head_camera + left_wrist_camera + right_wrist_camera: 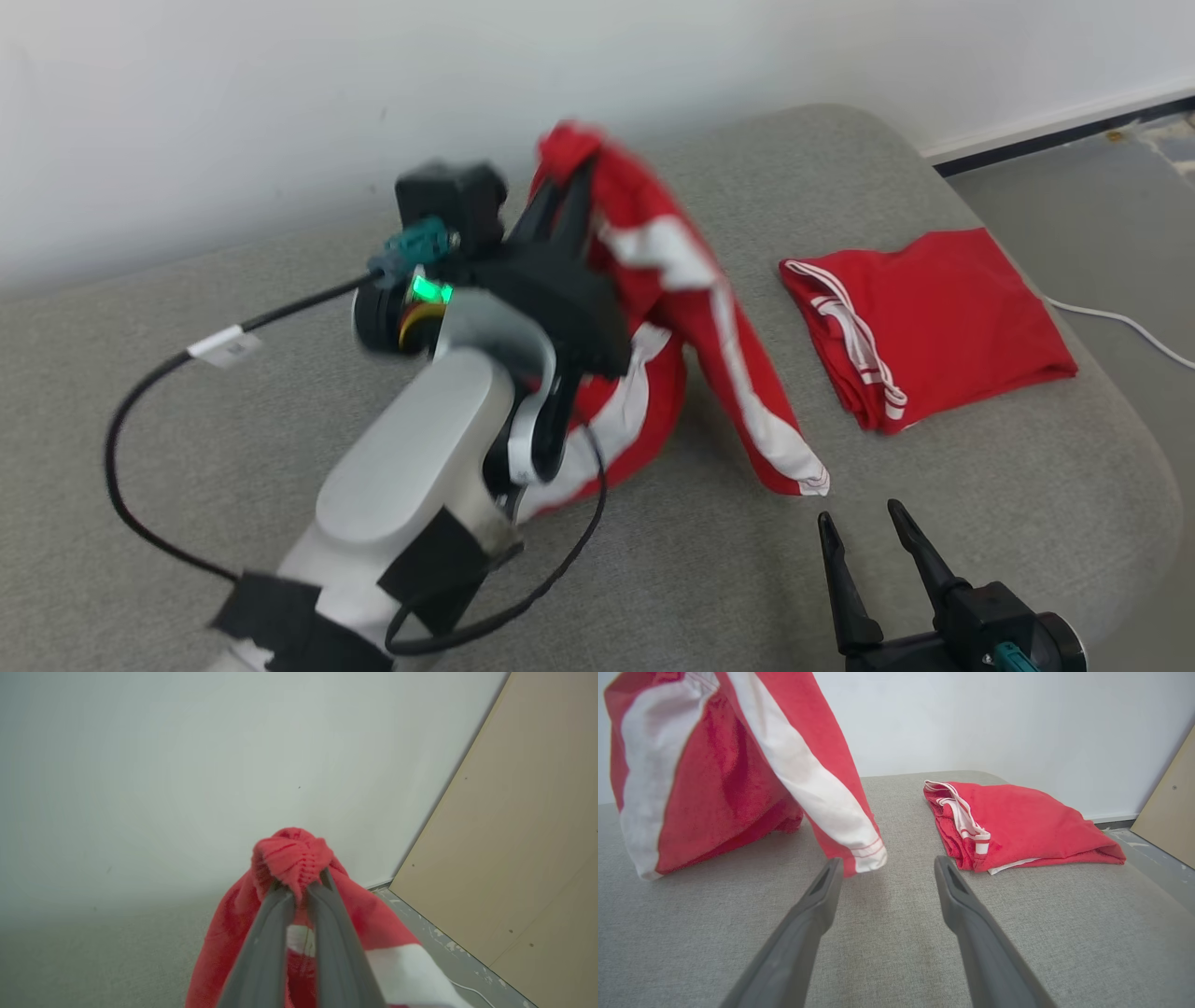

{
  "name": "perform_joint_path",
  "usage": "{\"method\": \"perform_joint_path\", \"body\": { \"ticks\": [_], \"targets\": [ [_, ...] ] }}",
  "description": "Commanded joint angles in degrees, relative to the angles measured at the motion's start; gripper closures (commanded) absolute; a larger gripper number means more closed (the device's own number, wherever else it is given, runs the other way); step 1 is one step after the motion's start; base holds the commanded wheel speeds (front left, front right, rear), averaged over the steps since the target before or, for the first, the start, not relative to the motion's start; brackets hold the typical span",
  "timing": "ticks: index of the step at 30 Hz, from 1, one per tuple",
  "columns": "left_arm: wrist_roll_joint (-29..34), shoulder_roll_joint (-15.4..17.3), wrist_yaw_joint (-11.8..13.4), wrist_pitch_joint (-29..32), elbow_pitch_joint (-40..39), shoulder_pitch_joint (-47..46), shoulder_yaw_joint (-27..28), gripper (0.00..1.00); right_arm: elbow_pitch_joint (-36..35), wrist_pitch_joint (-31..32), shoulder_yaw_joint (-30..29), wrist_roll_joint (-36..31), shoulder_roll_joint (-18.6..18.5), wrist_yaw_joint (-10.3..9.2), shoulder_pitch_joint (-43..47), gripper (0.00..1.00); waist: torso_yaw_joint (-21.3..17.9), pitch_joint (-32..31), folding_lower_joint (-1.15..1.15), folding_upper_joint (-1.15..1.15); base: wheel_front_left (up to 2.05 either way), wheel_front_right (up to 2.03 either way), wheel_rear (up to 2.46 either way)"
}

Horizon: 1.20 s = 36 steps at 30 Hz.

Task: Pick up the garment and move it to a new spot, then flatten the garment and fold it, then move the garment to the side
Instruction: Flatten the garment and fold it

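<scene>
Partly hidden, blurred garment (627, 191) hangs from left pincer (574, 173).

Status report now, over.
Left gripper shut on striped garment, partly lifted. Right gripper open, empty. Folded garment lies to the right, apart.

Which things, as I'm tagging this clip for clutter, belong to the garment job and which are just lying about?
Job: striped red garment, pinched by the shut left pincer; open right pincer; grey cushion under them.
Lying about: folded red garment to the right; white cable beside the cushion; tan board.
</scene>
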Motion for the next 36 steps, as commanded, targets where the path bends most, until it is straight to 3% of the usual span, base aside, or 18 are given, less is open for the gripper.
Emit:
{"method": "perform_joint_path", "body": {
  "ticks": [1, 6, 10, 18, 24, 29, 36],
  "targets": [
    [-1.1, 0.3, 1.4, 1.5, 2.6, 2.9, -0.1, 1.0, 0.0, -0.3, 0.0, 0.4, 0.2, -0.16, -0.1, 0.0, 1.0, 0.2, 0.0, 0.0, 0.0, 0.0, 0.0],
    [-3.6, 3.8, 4.9, 7.4, 11.3, 9.1, 0.6, 1.0, -0.1, -0.5, 0.0, 0.2, 0.2, -0.16, 0.0, 0.0, 3.9, 0.6, 0.0, 0.0, 0.0, 0.0, 0.0],
    [-5.7, 5.4, 5.6, 6.6, 14.2, 12.1, 3.2, 1.0, -0.3, -0.6, 0.5, 0.2, 0.1, -0.16, -0.6, 0.0, 6.0, 1.0, 0.0, 0.0, 0.0, 0.0, 0.0],
    [-8.1, 5.4, 3.7, 2.8, 16.5, 14.0, 5.7, 1.0, 0.2, -0.6, 1.3, 0.2, 0.2, -0.15, -1.0, 0.0, 7.7, 1.0, 0.0, 0.0, 0.0, 0.0, 0.0],
    [-6.5, 6.4, 3.3, 4.5, 15.2, 14.7, 3.7, 1.0, 0.3, -0.6, 1.2, -0.2, 0.1, -0.16, -0.8, 0.0, 7.9, 0.5, 0.0, 0.0, 0.0, 0.0, 0.0],
    [-5.7, 9.1, 4.6, 7.9, 7.0, 17.1, 2.0, 1.0, 0.0, -0.6, 0.4, -0.2, 0.2, -0.16, 0.1, 0.0, 8.3, 0.1, 0.0, 0.0, 0.0, 0.0, 0.0],
    [-8.7, 15.1, 9.4, 12.1, -16.9, 27.6, 3.6, 1.0, -0.5, -0.4, 0.0, -0.2, 0.2, -0.16, 0.7, 0.0, 8.2, -0.1, 0.0, 0.0, 0.0, 0.0, 0.0]
  ]
}}
